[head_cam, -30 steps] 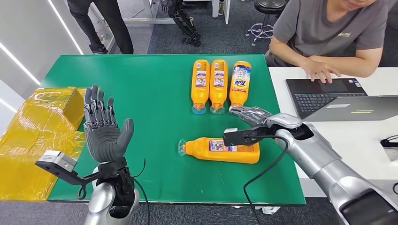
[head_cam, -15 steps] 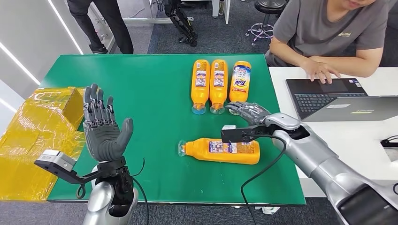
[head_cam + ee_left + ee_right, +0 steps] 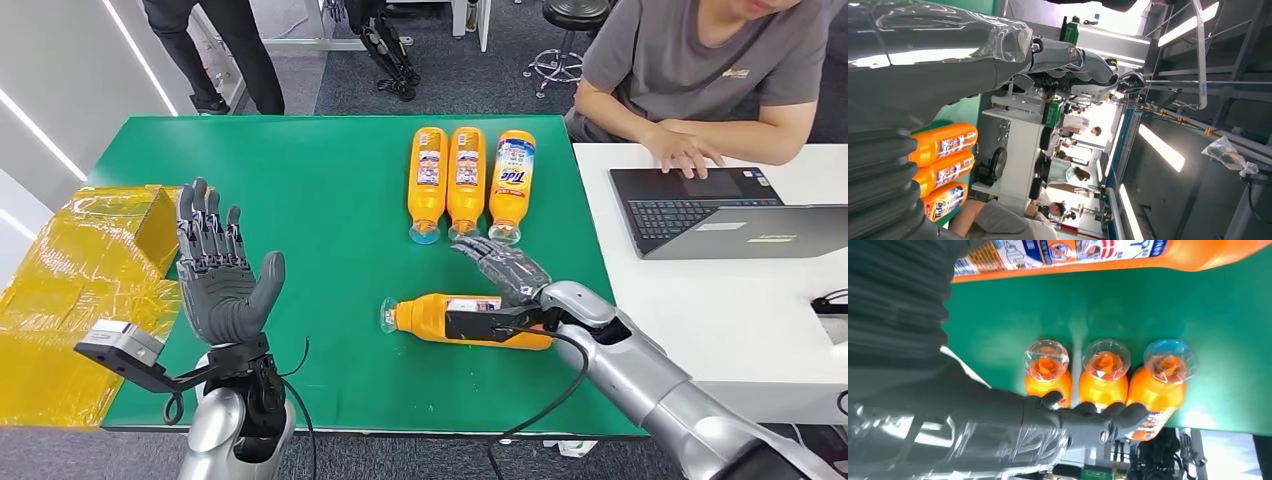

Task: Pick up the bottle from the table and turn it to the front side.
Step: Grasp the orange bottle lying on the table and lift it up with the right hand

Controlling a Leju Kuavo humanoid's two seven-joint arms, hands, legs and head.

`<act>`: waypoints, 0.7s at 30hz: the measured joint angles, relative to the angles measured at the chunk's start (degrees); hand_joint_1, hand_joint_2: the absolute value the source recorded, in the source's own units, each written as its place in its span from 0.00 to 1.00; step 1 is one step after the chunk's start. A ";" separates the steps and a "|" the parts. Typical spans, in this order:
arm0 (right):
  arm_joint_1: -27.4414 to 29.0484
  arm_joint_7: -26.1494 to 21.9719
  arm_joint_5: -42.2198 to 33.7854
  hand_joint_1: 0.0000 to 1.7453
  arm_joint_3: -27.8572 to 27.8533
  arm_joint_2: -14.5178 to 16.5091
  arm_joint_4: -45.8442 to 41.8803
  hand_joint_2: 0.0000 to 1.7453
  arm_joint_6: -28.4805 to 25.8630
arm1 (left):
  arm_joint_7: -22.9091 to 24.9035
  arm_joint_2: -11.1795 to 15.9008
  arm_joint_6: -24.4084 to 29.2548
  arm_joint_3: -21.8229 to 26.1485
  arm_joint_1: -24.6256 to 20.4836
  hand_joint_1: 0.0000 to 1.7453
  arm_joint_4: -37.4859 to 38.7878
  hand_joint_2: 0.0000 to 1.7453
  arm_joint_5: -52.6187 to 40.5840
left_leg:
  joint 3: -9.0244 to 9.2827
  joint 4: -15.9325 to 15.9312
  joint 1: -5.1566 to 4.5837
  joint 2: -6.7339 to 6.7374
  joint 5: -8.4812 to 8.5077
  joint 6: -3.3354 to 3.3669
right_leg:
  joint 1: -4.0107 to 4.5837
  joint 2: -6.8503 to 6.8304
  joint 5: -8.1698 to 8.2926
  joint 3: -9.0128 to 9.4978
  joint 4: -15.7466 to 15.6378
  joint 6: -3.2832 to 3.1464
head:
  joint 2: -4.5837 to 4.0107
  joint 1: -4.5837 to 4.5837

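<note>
The bottle [image 3: 470, 320] lies on its side on the green surface, apart from a row of three bottles [image 3: 468, 183], with the right robot hand [image 3: 503, 268] spread open between it and the row, seemingly not touching. The left robot hand [image 3: 220, 275] is raised, open and empty. Smooth, rigid plastic, probably heavy with liquid, rolls easily: grip the label-wrapped body; the wrist camera hides part of its middle.

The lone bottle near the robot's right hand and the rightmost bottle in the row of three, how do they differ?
The lone bottle lies crosswise on the green table, cap toward the robot's left; the rightmost row bottle lies lengthwise, cap toward the robot. The lone bottle shows a small-print label; the row bottle shows its blue Tide logo. The right hand reaches over the lone bottle; the row bottle lies a small gap from its neighbour. Both are orange with clear caps.
</note>
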 joint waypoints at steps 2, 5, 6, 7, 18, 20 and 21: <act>0.39 -0.67 -1.31 0.00 -0.30 0.30 -0.55 1.00 2.38 | 0.00 -0.01 0.53 0.00 0.00 0.00 0.00 1.00 0.21 | 0.01 0.00 0.00 0.01 0.00 0.00 | 0.00 0.02 0.00 0.00 0.00 0.00 | 0.00 -0.01; 0.55 -0.94 -2.32 0.00 -0.38 0.64 -1.02 1.00 5.32 | 0.00 -0.01 1.03 0.00 0.00 0.00 0.00 1.00 0.76 | 0.01 0.01 0.00 0.01 0.00 0.00 | 0.00 0.01 0.00 -0.01 0.00 0.00 | 0.00 -0.01; 0.56 -0.96 -2.47 0.00 -0.39 0.69 -1.09 1.00 5.86 | 0.00 -0.01 1.13 0.00 0.00 0.00 0.00 1.00 0.86 | 0.01 0.01 0.01 0.00 0.00 0.00 | 0.00 0.00 0.00 -0.01 0.00 0.00 | 0.00 -0.01; 0.55 -0.97 -2.57 0.00 -0.39 0.72 -1.15 1.00 6.47 | 0.00 -0.01 1.22 0.00 0.00 0.00 0.00 1.00 0.95 | 0.01 0.00 0.01 0.00 0.00 0.00 | 0.00 -0.01 0.00 -0.01 0.01 -0.01 | 0.00 -0.01; -0.59 -0.96 -2.97 0.00 0.71 0.04 0.47 1.00 14.52 | 0.00 0.01 2.33 0.00 0.33 0.00 -0.02 1.00 1.48 | 0.01 0.01 0.00 0.00 0.00 0.00 | 0.00 0.00 0.00 -0.01 -0.01 0.00 | 0.00 0.00; -1.07 -0.85 -2.87 0.00 1.03 -0.40 0.83 1.00 14.91 | 0.00 0.01 2.43 0.00 0.34 0.00 -0.01 1.00 1.72 | 0.01 0.02 0.00 0.00 0.00 0.00 | -0.01 -0.01 0.00 -0.01 -0.01 0.00 | 0.00 -0.01; -1.30 -0.68 -2.67 0.00 1.22 -0.67 0.95 1.00 15.07 | 0.00 0.01 2.44 0.00 0.34 0.00 -0.01 1.00 1.86 | 0.01 0.02 0.00 0.00 0.00 0.00 | -0.01 0.00 0.00 0.00 -0.01 0.00 | 0.00 -0.01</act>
